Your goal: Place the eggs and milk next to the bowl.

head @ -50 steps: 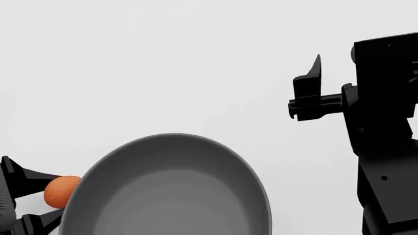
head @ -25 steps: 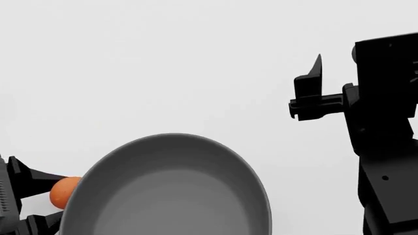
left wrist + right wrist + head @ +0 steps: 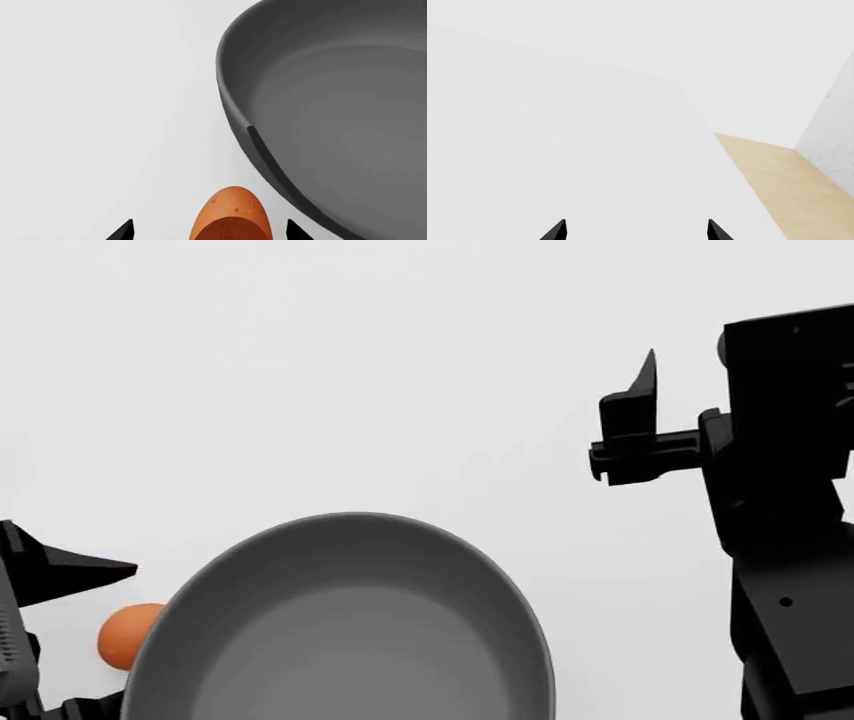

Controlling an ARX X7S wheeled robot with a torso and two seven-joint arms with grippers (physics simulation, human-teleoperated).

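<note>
The counter (image 3: 560, 125) is plain white and bare where it shows; past its far corner lie a strip of pale wood floor (image 3: 780, 180) and a white wall (image 3: 834, 130). The grey bowl (image 3: 347, 630) is cut off by the frame's lower edge, and one egg (image 3: 127, 635) lies on the counter just beside its rim — half hidden behind it in the head view, with no milk or second egg in sight. The left tool (image 3: 207, 232) is spread wide around the egg without touching it, and the right tool (image 3: 635, 231) hangs wide over bare counter, only fingertips showing.

Egg (image 3: 130, 636) beside bowl (image 3: 350, 540), apparently loose between the spread left hand (image 3: 60, 640) fingers
</note>
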